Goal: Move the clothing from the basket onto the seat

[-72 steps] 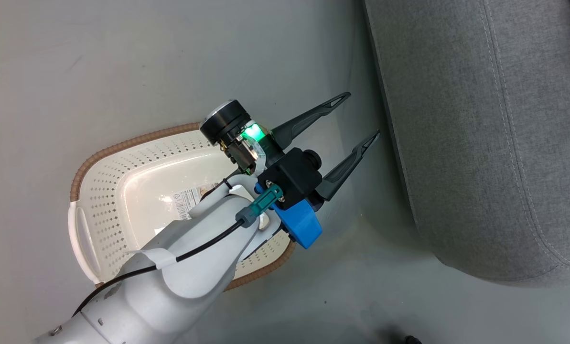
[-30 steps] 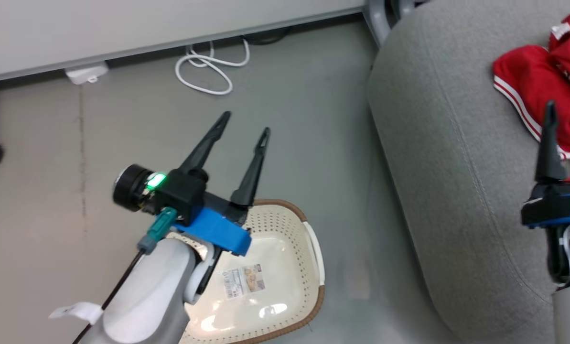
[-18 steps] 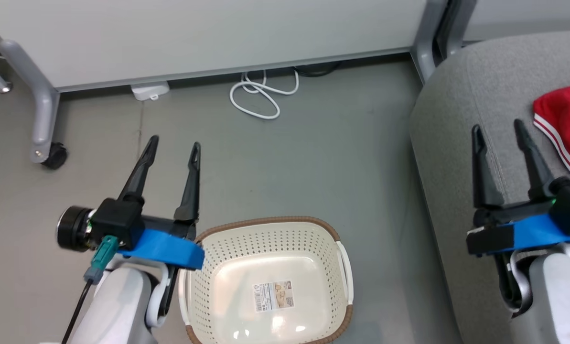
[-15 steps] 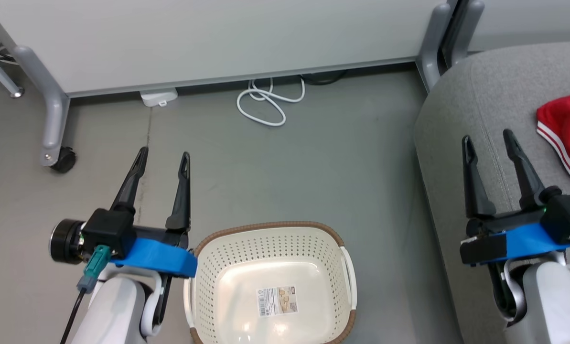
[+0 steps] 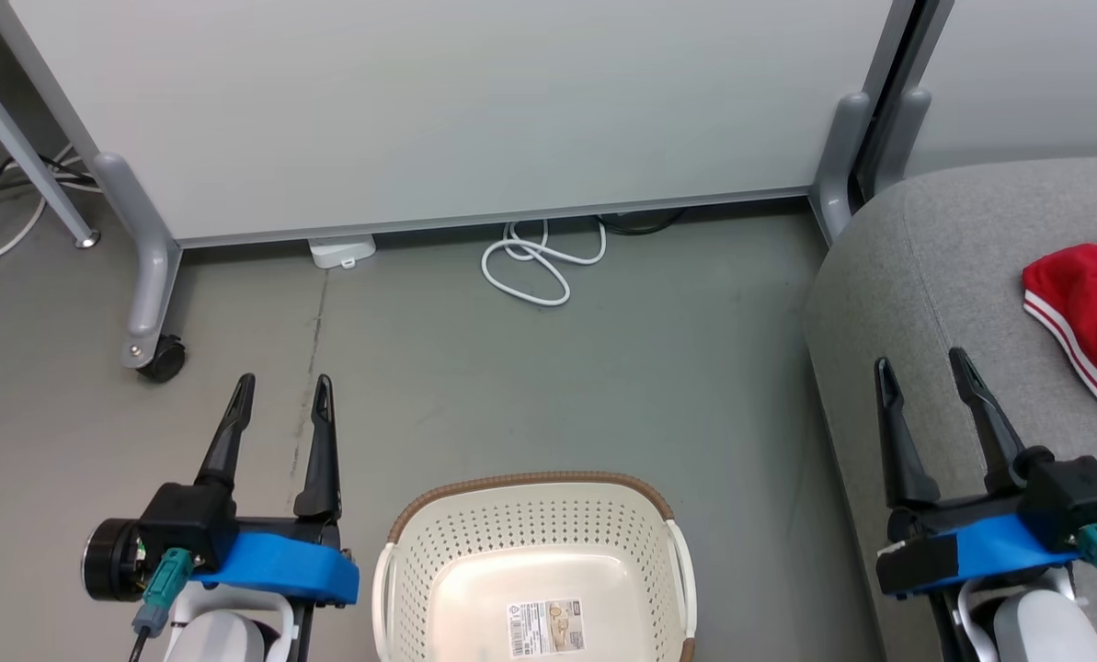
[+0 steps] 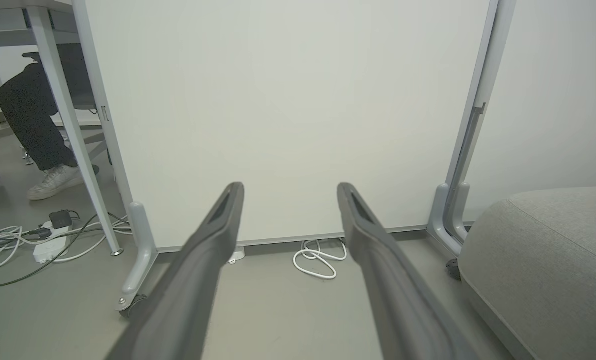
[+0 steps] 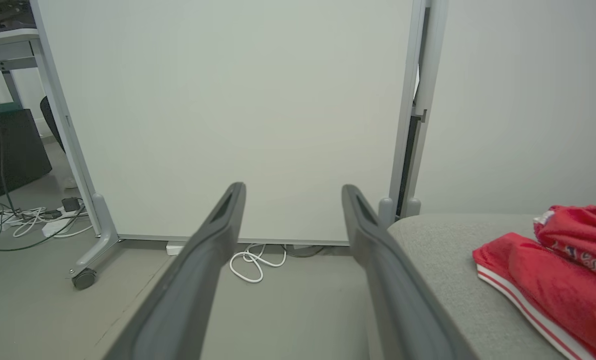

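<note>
The head camera looked down from high above onto the grey floor point(image 5: 603, 386), with the cream-white perforated plastic basket point(image 5: 474, 552) close at its bottom edge. Both wrist cameras sat low and faced nearly level toward the tall white wheeled partition panel point(image 6: 288, 100). All three views shared the coiled white cable point(image 7: 250, 262) and the rounded end of the grey fabric sofa point(image 5: 934, 257).

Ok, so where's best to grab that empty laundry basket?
Probably its white side handle, pinched from above by the left gripper: the laundry basket stands upright, its rim exposed, and that handle lies nearest.
</note>
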Available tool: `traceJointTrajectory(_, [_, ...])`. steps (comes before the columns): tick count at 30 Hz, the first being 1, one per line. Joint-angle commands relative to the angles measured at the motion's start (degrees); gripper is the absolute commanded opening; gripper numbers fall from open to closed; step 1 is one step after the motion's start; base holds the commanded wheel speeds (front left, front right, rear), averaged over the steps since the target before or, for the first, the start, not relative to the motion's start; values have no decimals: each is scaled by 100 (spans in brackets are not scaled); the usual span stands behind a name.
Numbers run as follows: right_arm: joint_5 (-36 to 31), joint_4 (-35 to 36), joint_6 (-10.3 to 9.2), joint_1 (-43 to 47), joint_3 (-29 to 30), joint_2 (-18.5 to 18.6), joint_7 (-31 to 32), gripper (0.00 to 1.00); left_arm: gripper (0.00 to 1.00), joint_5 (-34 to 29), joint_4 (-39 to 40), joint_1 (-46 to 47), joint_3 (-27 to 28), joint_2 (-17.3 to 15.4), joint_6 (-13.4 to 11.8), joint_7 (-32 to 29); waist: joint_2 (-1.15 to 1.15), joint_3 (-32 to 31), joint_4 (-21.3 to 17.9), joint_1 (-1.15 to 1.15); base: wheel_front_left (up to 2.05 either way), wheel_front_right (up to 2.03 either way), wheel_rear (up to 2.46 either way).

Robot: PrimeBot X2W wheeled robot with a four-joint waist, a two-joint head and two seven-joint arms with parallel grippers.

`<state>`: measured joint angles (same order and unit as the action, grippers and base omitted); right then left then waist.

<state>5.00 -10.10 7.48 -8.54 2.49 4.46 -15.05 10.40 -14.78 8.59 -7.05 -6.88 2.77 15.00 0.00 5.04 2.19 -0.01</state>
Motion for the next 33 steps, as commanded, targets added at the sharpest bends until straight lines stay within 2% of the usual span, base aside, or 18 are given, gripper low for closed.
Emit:
traceJointTrajectory(1, [-40, 7, 3, 133, 20, -29, -19, 100, 100, -36, 12, -57, 56, 18, 13, 27, 0, -41, -1, 1, 0, 0, 0])
traceJointTrajectory(11, [-22, -29, 3, 481, 149, -120, -19, 100, 100, -205, 7, -279, 240, 215, 108, 27, 0, -197, -4, 1, 0, 0, 0])
traceJointTrajectory(29, [80, -90, 3, 554, 196, -160, -19, 100, 100, -390, -121, -312, 424, 315, 249, 27, 0, -300, -56, 1, 0, 0, 0])
traceJointTrajectory(30, [66, -102, 0, 526, 185, -148, 1, 0, 0, -354, -137, -297, 408, 319, 230, -5, 0, -299, -56, 1, 0, 0, 0])
traceJointTrajectory(33, [89, -267, 0, 562, 185, -164, 40, 0, 0, -320, -293, -415, 415, 345, 230, -41, 0, -302, -57, 1, 0, 0, 0])
